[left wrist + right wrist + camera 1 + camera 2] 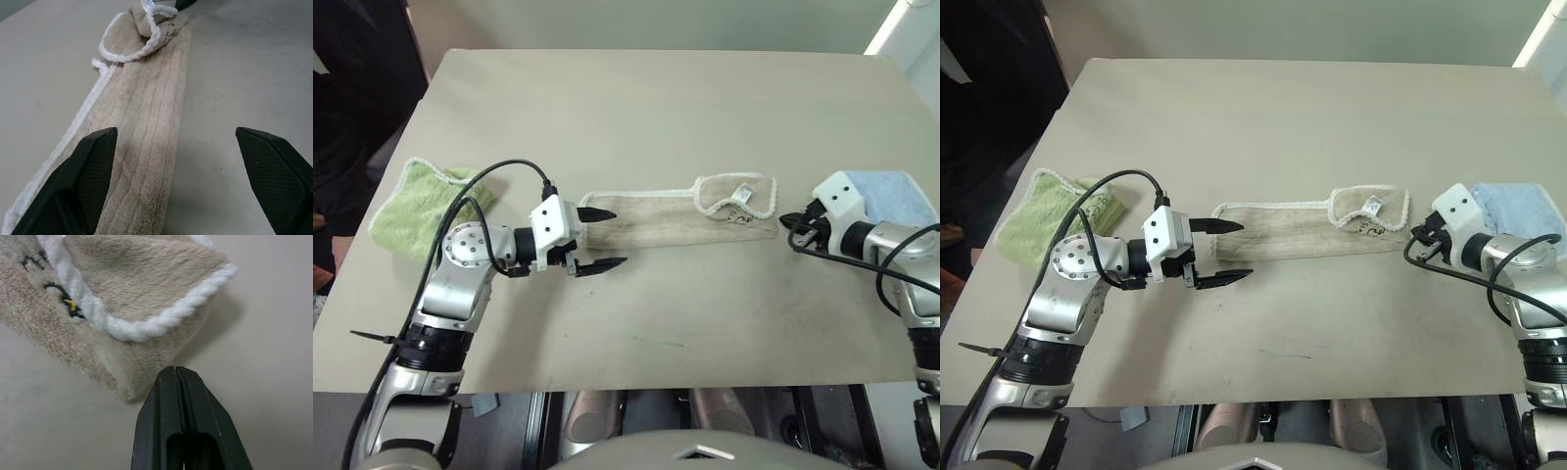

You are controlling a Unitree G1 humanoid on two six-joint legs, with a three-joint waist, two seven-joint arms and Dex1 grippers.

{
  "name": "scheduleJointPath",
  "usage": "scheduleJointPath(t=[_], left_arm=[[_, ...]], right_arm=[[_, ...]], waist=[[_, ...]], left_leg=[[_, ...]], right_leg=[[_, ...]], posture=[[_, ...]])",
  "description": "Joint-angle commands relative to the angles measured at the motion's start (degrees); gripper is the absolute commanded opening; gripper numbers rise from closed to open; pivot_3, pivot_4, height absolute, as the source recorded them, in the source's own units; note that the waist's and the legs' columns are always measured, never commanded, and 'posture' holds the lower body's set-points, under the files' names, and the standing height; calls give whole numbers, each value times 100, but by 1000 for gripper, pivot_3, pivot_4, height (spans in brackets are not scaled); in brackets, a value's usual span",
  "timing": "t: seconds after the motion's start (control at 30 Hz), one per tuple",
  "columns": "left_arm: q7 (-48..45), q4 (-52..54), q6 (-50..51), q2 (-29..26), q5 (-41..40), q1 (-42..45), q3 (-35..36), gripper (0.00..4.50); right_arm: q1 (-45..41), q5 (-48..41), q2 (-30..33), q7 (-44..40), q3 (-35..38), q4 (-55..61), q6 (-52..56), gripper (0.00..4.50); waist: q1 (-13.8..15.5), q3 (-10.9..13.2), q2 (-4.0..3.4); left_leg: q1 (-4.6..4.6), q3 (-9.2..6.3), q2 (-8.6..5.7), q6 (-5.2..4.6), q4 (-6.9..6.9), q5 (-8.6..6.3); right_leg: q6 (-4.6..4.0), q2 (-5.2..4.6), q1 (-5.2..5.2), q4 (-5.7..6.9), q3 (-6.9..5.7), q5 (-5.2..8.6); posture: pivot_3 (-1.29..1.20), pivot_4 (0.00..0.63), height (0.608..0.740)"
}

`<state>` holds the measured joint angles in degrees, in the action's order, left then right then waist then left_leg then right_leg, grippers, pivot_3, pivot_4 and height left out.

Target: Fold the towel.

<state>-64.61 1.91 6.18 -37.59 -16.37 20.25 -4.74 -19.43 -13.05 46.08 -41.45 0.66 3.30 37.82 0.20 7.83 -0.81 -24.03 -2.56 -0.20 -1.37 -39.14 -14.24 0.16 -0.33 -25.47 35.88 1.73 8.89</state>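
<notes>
The towel (pixel 675 217) is a beige cloth with white corded edging, lying as a long narrow strip across the middle of the table. Its right end is folded back over itself, with a small white label on top. My left gripper (pixel 617 236) is open at the strip's left end, one finger (pixel 93 171) over the cloth and the other over bare table. In the right wrist view, my right gripper (pixel 175 369) is shut with nothing in it, its tip just off the towel's (pixel 122 279) folded right corner.
A light green terry towel (pixel 426 201) lies crumpled near the table's left edge, behind my left arm. A light blue folded towel (pixel 901 191) sits at the right edge behind my right wrist. The tan table (pixel 656 98) stretches bare toward the back.
</notes>
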Motion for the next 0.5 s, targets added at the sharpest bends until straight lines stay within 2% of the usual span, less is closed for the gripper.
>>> scheduleJointPath(t=[0.03, 0.5], left_arm=[[1, 36, -88, -8, -46, 99, 96, 4153], [68, 145, -39, -45, -66, -35, 152, 4153]], right_arm=[[-277, 132, -122, 69, -52, -122, -187, 51], [-844, 152, -449, 35, -95, -114, -264, 51]], waist=[[0, 0, 0], [-3, 0, -1]], left_leg=[[0, 0, 0, 0, 0, 0], [-1, 0, 0, 0, 2, -1]], right_leg=[[0, 0, 0, 0, 0, 0], [-5, -2, -2, 0, -2, -1]], posture=[[0, 150, 735], [0, 150, 735]])
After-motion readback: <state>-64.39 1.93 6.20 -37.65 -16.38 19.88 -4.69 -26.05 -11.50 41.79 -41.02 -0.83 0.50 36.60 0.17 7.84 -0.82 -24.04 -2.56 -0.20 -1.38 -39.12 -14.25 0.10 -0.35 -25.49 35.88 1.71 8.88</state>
